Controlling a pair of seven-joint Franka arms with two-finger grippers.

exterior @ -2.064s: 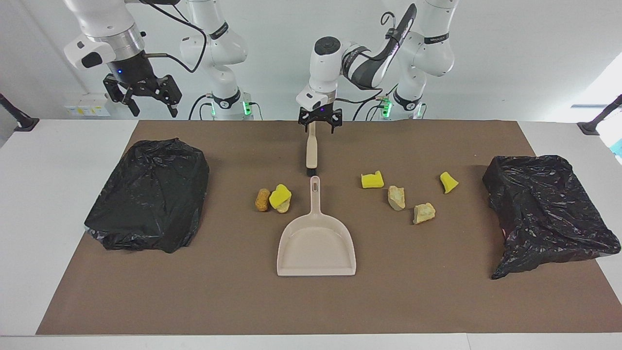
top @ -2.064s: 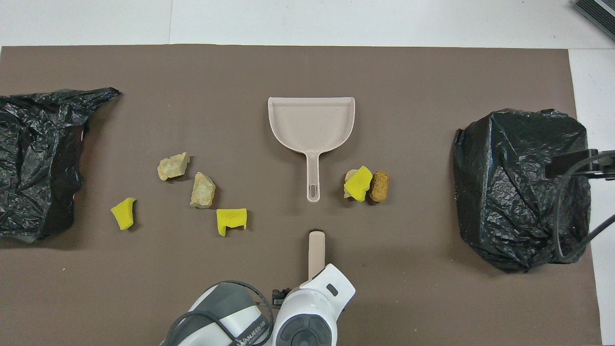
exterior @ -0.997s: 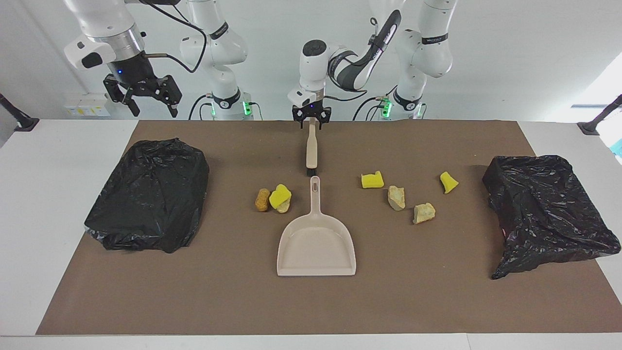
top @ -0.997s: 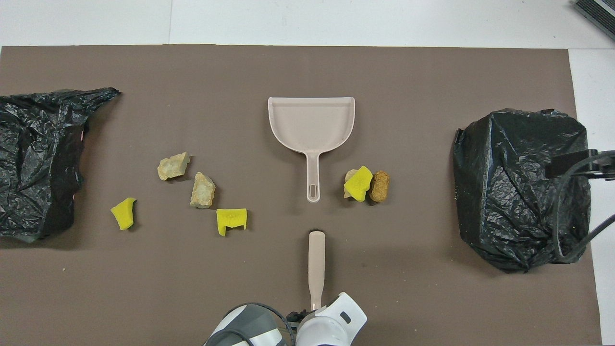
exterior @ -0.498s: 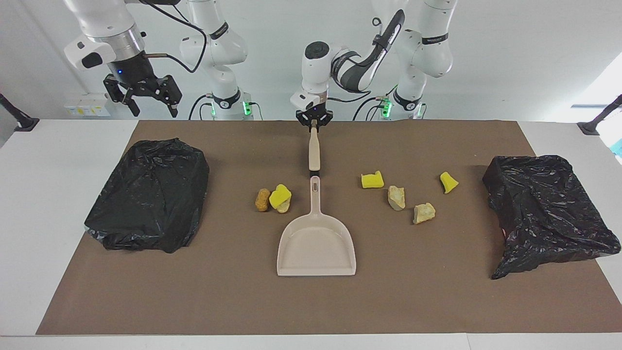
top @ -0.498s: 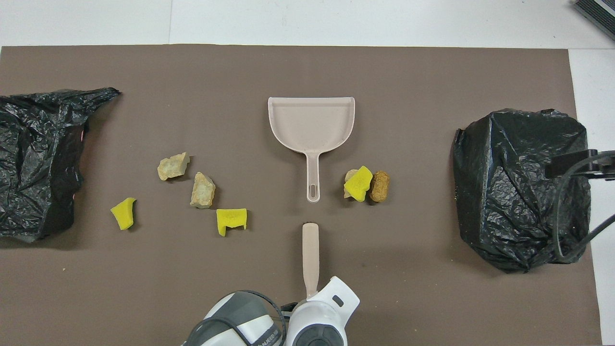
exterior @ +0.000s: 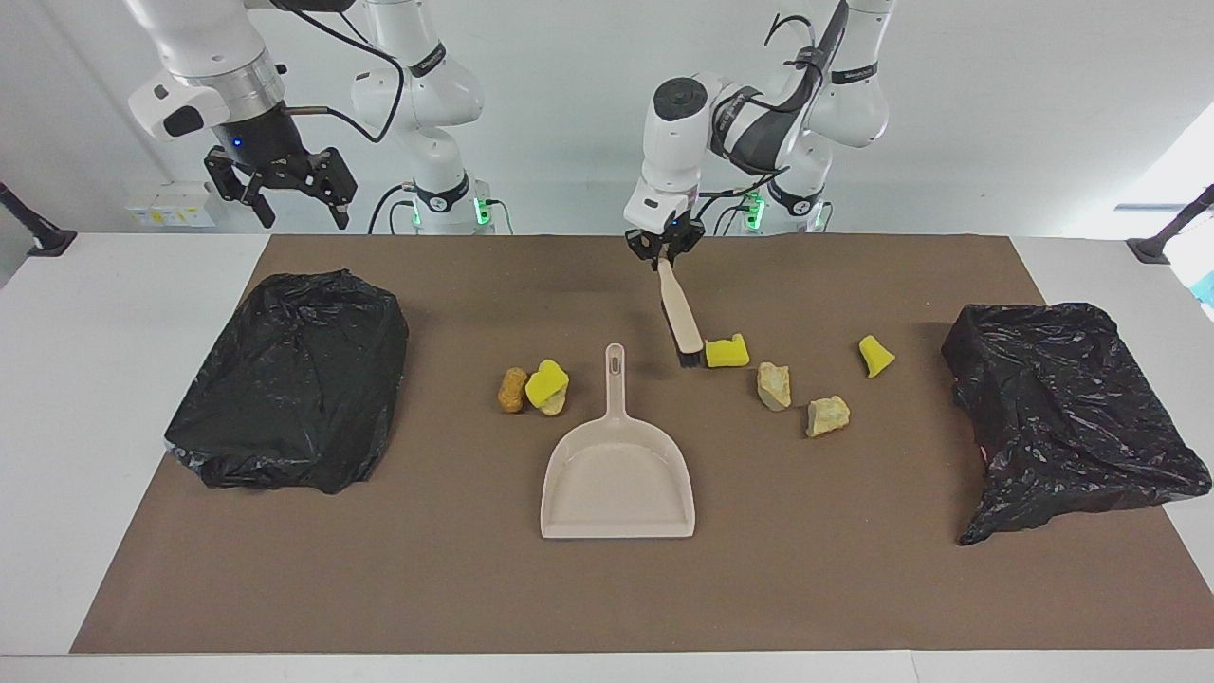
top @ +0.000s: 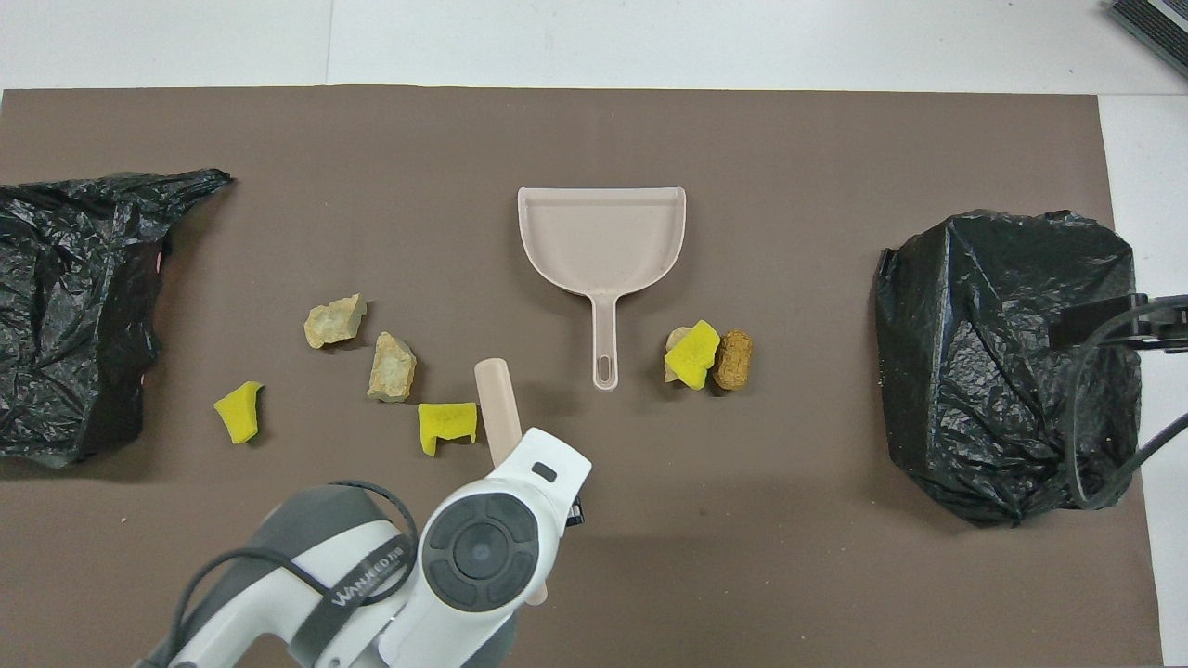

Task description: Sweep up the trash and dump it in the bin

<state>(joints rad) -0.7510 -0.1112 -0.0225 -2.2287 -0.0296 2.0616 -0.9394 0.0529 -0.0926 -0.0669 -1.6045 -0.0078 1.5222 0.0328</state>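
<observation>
My left gripper [exterior: 664, 249] is shut on the top of the beige brush [exterior: 679, 318] handle. The brush slants down, and its black bristles sit right beside a yellow sponge piece [exterior: 726, 351] of the trash. In the overhead view the wrist hides those fingers, and the brush [top: 497, 399] sticks out next to that sponge [top: 447, 425]. Two beige lumps [exterior: 773, 385] [exterior: 827, 415] and another yellow piece [exterior: 874, 355] lie toward the left arm's end. An orange-brown lump [exterior: 512, 389] and a yellow piece [exterior: 546, 382] lie beside the dustpan [exterior: 616, 474] handle. My right gripper [exterior: 285, 194] hangs open, high up.
A bin wrapped in black plastic [exterior: 289, 378] stands at the right arm's end of the brown mat, and a second one [exterior: 1072, 413] stands at the left arm's end. The dustpan lies mid-mat with its handle pointing toward the robots.
My left gripper closed on the brush handle, lifted it and swung it toward the left arm's end; the bristles now sit beside the yellow sponge. The right arm waits unmoved.
</observation>
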